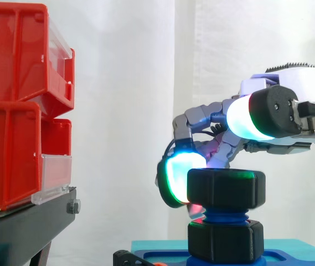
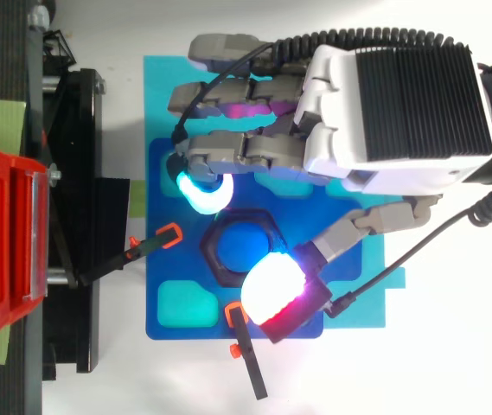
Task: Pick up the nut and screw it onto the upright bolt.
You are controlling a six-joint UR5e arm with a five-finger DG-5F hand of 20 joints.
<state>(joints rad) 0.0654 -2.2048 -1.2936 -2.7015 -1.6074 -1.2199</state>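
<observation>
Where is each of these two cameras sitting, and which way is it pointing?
Side view: beside the work at about its height, looking level across at the nut on the bolt, with the hand at the right.
Top view: overhead, looking straight down on the blue base, with the hand at the right.
Both share the nut, bolt, hand and red bins.

The side view looks level, close in, with red bins [image 1: 13,111] at left. The top view looks straight down; both share the nut [image 2: 214,251].
</observation>
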